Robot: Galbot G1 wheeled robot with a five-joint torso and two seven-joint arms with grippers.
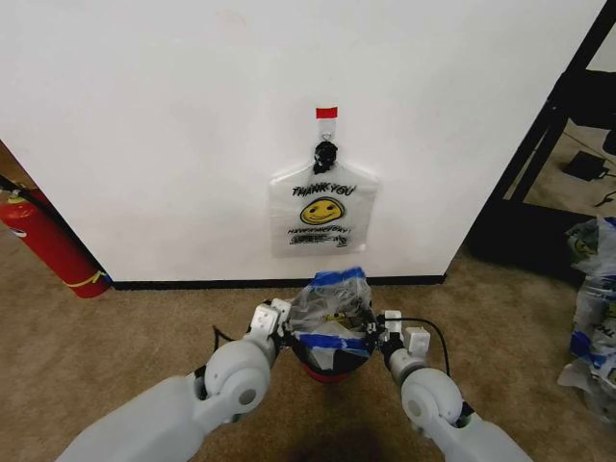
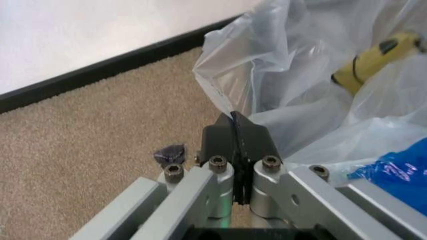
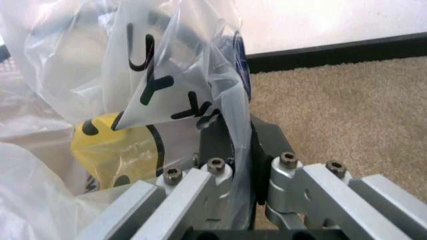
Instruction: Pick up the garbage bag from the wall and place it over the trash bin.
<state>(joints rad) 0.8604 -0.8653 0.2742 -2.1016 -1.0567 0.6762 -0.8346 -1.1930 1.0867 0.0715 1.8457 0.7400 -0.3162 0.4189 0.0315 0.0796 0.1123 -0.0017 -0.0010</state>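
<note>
Both grippers, left gripper and right gripper, pinch the garbage bag tight by its rim. It stretches sideways between them, right over the trash bin. Another bag hangs on the wall.

Open carpet beside bagged trash bin

thin glossy plastic garbage bag; rough matt carpet.

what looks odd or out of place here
One garbage bag is held over the trash bin by the left gripper and right gripper, yet an identical bag hangs on the wall hook.
</note>
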